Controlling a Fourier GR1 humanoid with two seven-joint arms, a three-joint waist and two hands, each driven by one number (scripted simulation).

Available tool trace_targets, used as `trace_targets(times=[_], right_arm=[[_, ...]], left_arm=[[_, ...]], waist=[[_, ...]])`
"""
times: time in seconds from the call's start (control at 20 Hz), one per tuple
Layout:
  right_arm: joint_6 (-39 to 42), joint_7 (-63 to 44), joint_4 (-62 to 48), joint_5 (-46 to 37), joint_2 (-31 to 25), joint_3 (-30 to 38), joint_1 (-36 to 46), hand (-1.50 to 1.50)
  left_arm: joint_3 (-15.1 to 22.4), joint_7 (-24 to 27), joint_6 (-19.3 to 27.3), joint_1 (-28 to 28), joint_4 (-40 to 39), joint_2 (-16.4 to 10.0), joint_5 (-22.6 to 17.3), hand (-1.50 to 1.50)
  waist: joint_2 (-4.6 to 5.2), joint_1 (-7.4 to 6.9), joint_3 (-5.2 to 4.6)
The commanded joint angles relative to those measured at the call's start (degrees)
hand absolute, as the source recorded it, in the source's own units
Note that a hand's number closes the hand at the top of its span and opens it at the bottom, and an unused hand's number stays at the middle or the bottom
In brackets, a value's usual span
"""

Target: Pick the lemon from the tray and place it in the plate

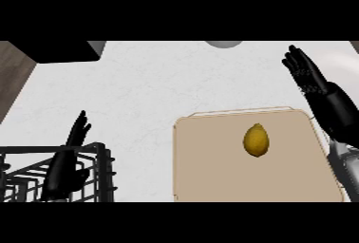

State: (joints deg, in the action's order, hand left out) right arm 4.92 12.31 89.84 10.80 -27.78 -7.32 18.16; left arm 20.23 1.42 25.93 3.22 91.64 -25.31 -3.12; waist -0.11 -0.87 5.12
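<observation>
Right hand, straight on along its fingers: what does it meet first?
Nothing visible: the right hand points across bare counter to the picture's top edge. The lemon lies off that line. Height unclear.

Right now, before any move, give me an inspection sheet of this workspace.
Surface: white counter.
Job's things: lemon lies untouched on the tan tray; the plate is only partly seen, the pale round thing at the right edge behind the right hand.
Clutter: black wire rack lower left; dark block upper left.
Hands: left hand open, fingers up, resting at the rack; right hand open, beyond the tray's far right corner, holding nothing.
Cables: nothing seen.
Surroundings: brown wood past the counter's left edge.
</observation>
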Motion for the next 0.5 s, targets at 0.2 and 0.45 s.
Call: trace_targets(times=[0.2, 0.45], right_arm=[[-11.0, -3.27, -2.19, 1.01, -1.42, 12.15, -0.19, 1.5], [-24.12, -6.89, -7.51, -8.82, -6.05, 18.72, -4.5, -1.5]], left_arm=[[9.73, -16.63, 14.05, 1.73, 2.9, 1.51, -3.15, 0.0], [17.72, -24.35, 23.69, 1.33, 9.44, 2.6, -1.4, 0.0]], waist=[[0.31, 4.59, -5.37], [0.28, 8.08, -5.63]])
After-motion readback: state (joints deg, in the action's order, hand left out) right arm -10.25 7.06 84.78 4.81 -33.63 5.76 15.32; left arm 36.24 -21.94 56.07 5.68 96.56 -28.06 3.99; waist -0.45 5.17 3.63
